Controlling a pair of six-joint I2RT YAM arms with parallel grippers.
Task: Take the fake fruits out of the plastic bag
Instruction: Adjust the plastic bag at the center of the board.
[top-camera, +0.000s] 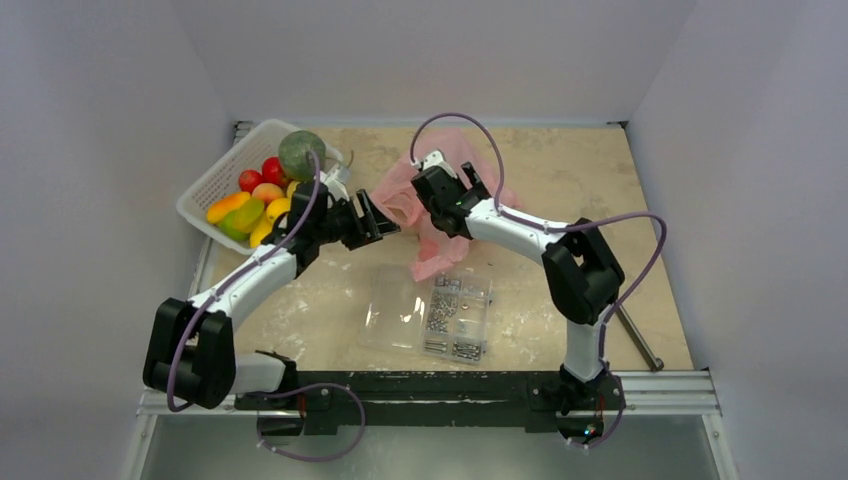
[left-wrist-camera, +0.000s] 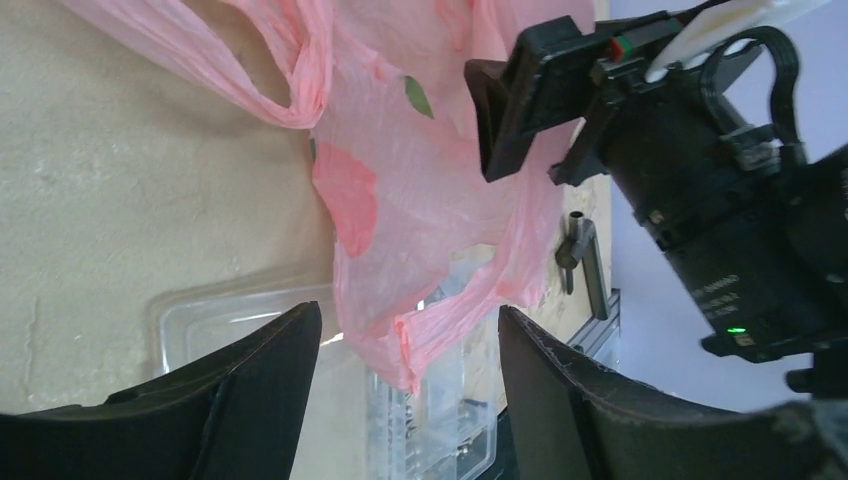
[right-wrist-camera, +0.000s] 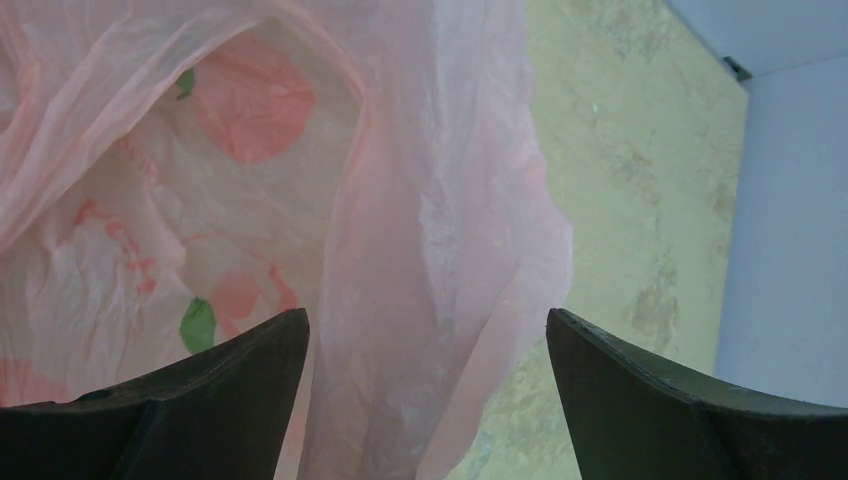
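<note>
The pink plastic bag (top-camera: 398, 196) lies crumpled mid-table between my two grippers. The fake fruits lie in a white basket (top-camera: 213, 182) at the far left: the grey-green melon (top-camera: 301, 153) on top, with small red, yellow, orange and green ones (top-camera: 250, 205) beside it. My left gripper (top-camera: 387, 222) is open just left of the bag; in its wrist view the bag's lower corner (left-wrist-camera: 420, 330) hangs between the open fingers of that gripper (left-wrist-camera: 405, 320). My right gripper (top-camera: 422, 183) is open over the bag, with a fold of the bag (right-wrist-camera: 430, 220) between its spread fingers (right-wrist-camera: 428, 325). No fruit shows inside the bag.
A flat clear case of metal screws (top-camera: 432, 312) lies in front of the bag, and it also shows in the left wrist view (left-wrist-camera: 220, 320). A metal rod (top-camera: 636, 340) lies at the right front. The basket sits against the left wall.
</note>
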